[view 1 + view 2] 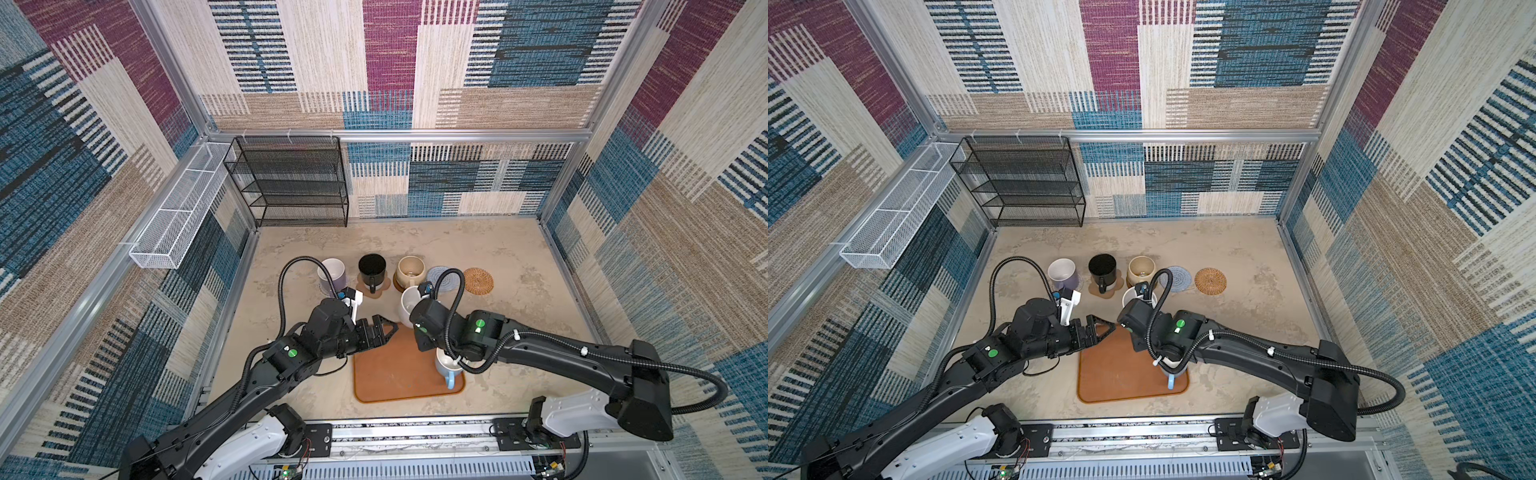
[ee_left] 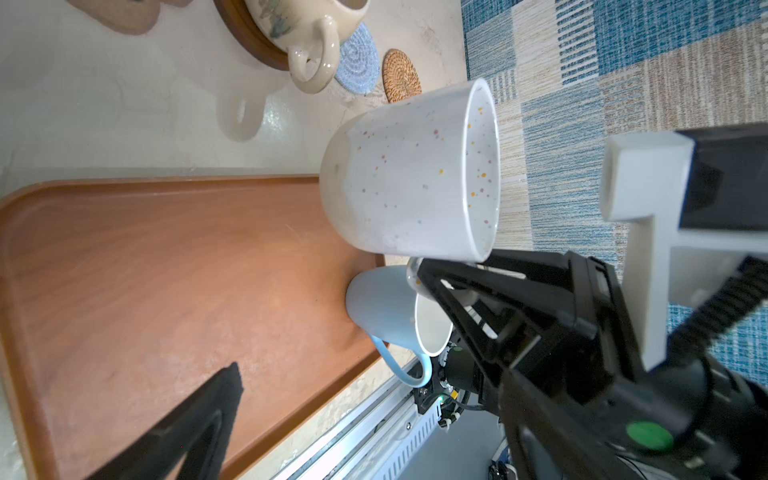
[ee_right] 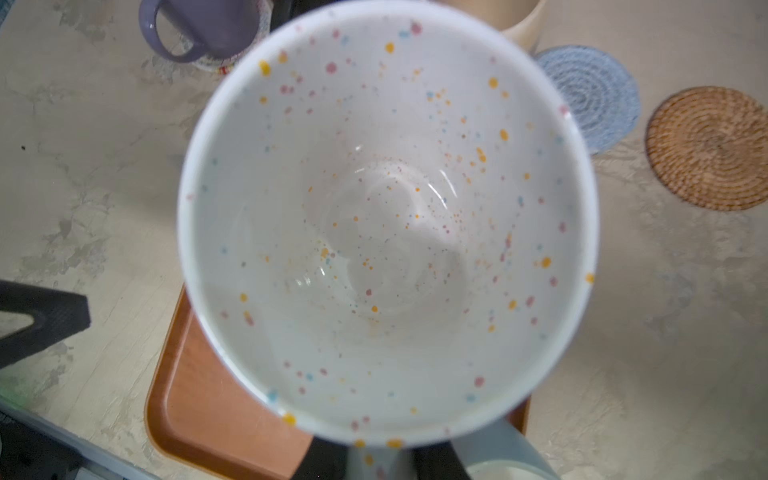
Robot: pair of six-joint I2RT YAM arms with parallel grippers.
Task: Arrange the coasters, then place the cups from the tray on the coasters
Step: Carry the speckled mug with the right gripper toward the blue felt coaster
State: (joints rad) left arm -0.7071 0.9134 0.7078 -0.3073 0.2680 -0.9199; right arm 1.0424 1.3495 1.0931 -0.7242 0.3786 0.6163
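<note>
My right gripper [image 3: 376, 461] is shut on the handle of the white speckled cup [image 1: 409, 305], which hangs upright over the far right corner of the orange-brown tray [image 1: 386, 374]. A light blue cup [image 1: 446, 368] stands on the tray's right side, partly under my right arm. My left gripper [image 1: 384, 329] is open and holds nothing above the tray's far left corner. Behind the tray, the lavender cup [image 1: 332, 272] sits on a pale grey coaster, the black cup [image 1: 371, 268] on the cork coaster [image 1: 380, 289] and the beige cup [image 1: 409, 270] on the dark brown disc [image 2: 245, 37]. The light blue coaster [image 1: 438, 279] and rattan coaster [image 1: 478, 280] are bare.
A black mesh shelf rack [image 1: 291, 183] stands at the back left against the wall. A white wire basket [image 1: 178, 220] hangs on the left wall. The arms' base rail [image 1: 407, 432] runs along the front edge. Patterned walls close in three sides.
</note>
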